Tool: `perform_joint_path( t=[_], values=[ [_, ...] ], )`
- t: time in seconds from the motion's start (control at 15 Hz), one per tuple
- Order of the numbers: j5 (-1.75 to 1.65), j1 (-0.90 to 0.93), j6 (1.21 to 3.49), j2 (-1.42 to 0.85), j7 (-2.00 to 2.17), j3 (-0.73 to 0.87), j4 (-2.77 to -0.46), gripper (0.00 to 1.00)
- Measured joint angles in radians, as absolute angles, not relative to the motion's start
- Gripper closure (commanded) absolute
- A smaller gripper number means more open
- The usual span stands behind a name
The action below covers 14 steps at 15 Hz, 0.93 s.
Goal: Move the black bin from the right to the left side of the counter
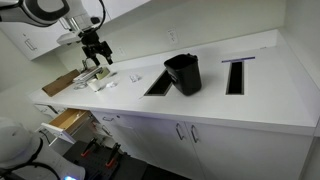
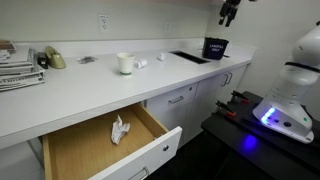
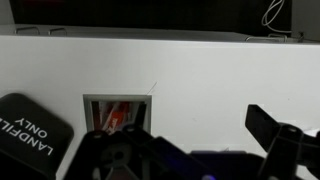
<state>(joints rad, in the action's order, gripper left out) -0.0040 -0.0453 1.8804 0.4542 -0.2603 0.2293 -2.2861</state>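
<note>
The black bin [image 1: 183, 73] stands upright on the white counter between two rectangular slots; it also shows in an exterior view [image 2: 215, 47]. In the wrist view its side, lettered "LANDFILL ONLY", is at the lower left [image 3: 30, 135]. My gripper [image 1: 97, 52] hangs in the air above the counter, apart from the bin, and appears at the top of an exterior view [image 2: 228, 14]. In the wrist view its jaws [image 3: 185, 135] are spread wide with nothing between them, over bare counter to the right of the bin.
Two slots are cut into the counter [image 1: 160, 83] [image 1: 236, 75]; one shows in the wrist view [image 3: 118, 112]. A white cup [image 2: 125, 63], small items and stacked papers [image 2: 15, 65] sit along the counter. A drawer [image 2: 100, 140] stands open below with crumpled paper inside.
</note>
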Motion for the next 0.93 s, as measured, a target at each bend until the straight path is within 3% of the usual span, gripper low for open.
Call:
perform_joint_path(
  t=[0.93],
  values=[
    [0.010,-0.131,2.118,0.065,-0.759,0.380,-1.981,0.00]
  ],
)
